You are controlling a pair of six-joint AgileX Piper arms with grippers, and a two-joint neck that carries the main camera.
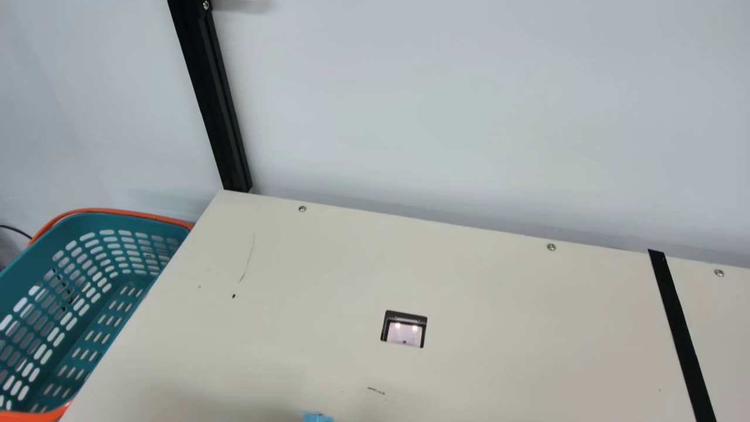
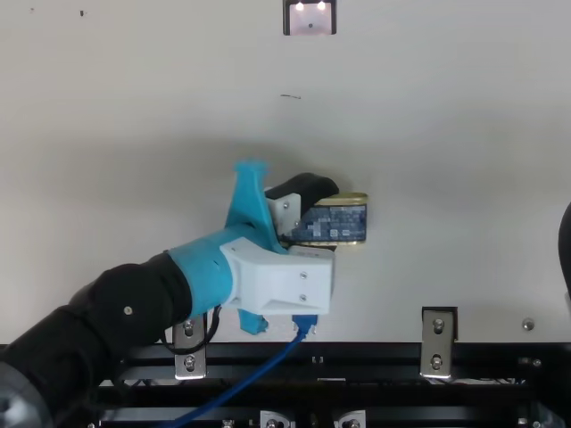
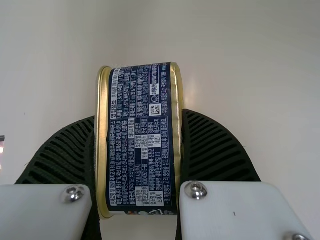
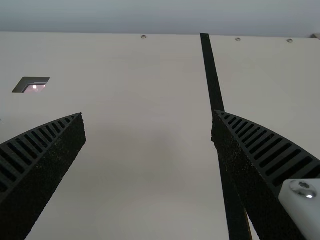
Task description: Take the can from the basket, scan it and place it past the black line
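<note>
Nearest you, on your side of the scanner (image 2: pixel 310 20), your left claw (image 2: pixel 314 218) grips the can (image 2: pixel 343 224) across its gold rims; its navy label carries dense pale print and a small square code. Your right claw (image 2: pixel 566 251) stands wide apart, right of the scanner, as does the black line (image 1: pixel 679 328).

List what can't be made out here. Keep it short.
- Near end of the can: top view, behind the left end effector.
- Part of the basket: main view, cut off by the left edge.
- Part of the scanner: top view, cut off by the top edge.
- Part of the black line: right wrist view, behind the right end effector.
</note>
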